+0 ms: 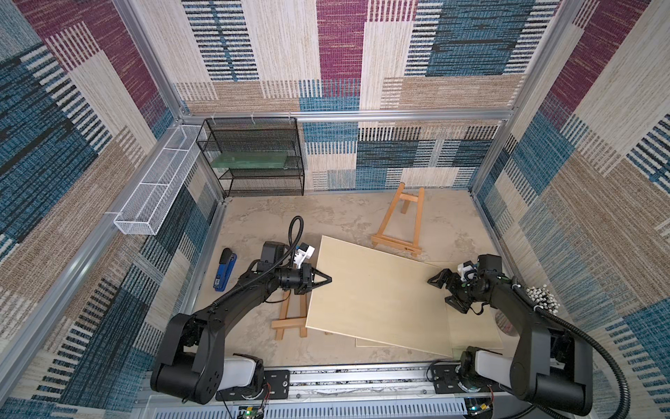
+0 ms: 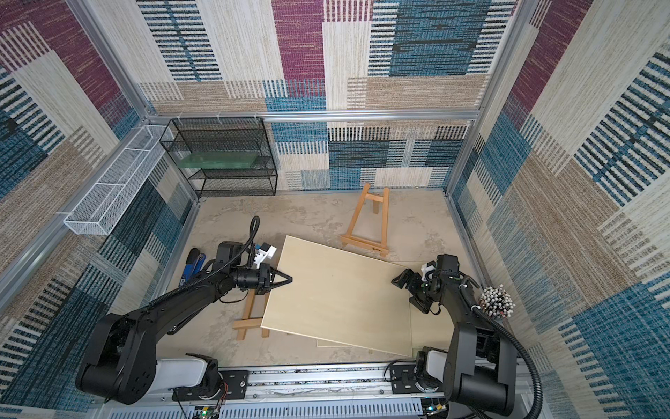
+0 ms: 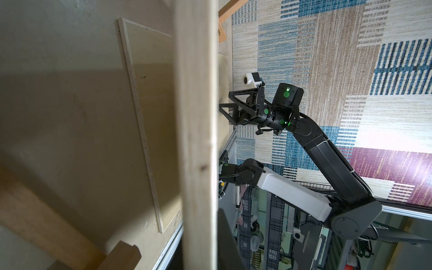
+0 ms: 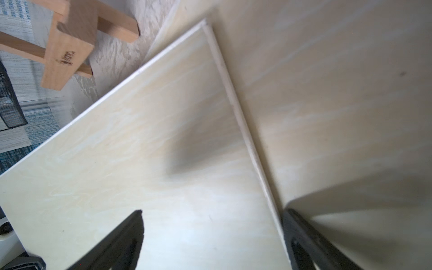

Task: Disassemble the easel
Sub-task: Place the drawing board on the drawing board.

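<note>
**A:** Since the job is to take an easel apart, why is the left gripper (image 1: 328, 280) on the board (image 1: 377, 294)?

**B:** Likely because the board lies over the near easel (image 1: 290, 319) and hides its upper half. Only the feet and lower rails show in both top views. I'd judge the board has to come off before that easel can be reached.

**A:** How does the left gripper stand?

**B:** It is closed tight, pinching the board's left edge. That edge looks raised off the table (image 1: 326, 217). The board slants down to the right, where it rests on a lower board (image 1: 471, 326) lying flat.

**A:** And the right gripper (image 1: 438, 290)?

**B:** It is spread wide and holds nothing. It sits at the board's right edge. Its wrist view shows one finger (image 4: 117, 240) over the board's face and the other past the edge, above the lower board. Whether either one touches, I cannot tell.

**A:** Why there?

**B:** Probably to take the far side, so the wide sheet doesn't swing from a single pinch.

**A:** And the other easel?

**B:** The far easel (image 1: 398, 221) is well apart, near the back wall, with neither arm on it.
</note>
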Controlling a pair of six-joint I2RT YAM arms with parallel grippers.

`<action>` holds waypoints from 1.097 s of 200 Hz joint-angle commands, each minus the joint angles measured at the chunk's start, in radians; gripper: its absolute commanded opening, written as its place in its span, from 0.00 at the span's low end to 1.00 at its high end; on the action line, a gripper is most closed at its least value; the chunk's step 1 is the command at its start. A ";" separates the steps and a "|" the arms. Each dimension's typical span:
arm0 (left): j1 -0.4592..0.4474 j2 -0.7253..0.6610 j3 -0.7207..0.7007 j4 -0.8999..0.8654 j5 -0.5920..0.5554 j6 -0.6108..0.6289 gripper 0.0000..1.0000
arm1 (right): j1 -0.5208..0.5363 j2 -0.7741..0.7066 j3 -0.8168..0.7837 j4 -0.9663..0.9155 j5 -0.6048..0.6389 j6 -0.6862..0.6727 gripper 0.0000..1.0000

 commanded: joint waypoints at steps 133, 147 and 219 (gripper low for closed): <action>-0.116 0.054 -0.070 0.093 -0.191 0.122 0.00 | -0.060 0.171 0.212 -0.047 0.030 -0.104 0.99; -0.121 0.045 -0.092 0.124 -0.215 0.095 0.00 | -0.075 0.167 0.221 -0.059 0.041 -0.105 0.99; -0.123 0.059 -0.122 0.174 -0.304 0.063 0.00 | -0.092 0.185 0.183 -0.085 0.073 -0.128 0.98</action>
